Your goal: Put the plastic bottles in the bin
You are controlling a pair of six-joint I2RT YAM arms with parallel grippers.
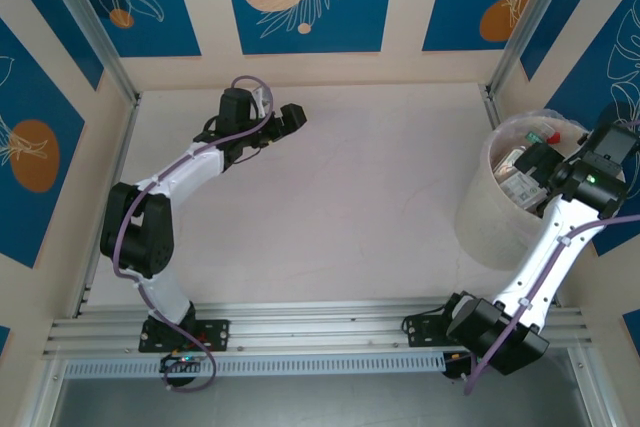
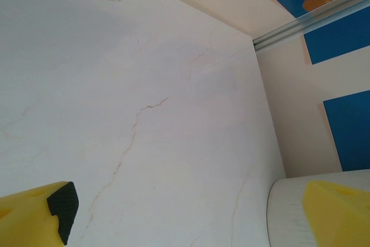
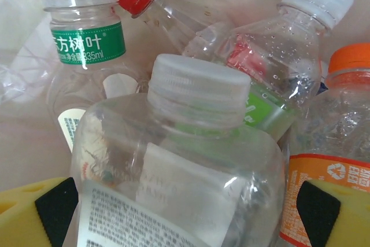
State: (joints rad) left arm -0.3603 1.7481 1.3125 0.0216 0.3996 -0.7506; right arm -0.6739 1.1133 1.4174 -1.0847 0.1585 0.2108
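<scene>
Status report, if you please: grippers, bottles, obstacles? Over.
Left gripper open, over table. Right gripper open, above plastic bottles inside bin. No obstacle seen.

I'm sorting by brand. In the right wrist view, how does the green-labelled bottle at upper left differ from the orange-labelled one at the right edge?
Cap: the green-labelled bottle has a clear ribbed cap, while the orange-labelled bottle has an orange one. Label: the first has a green band with white characters, the second an orange band with white symbols. Both are clear plastic, capped, and lie in the bin.
</scene>
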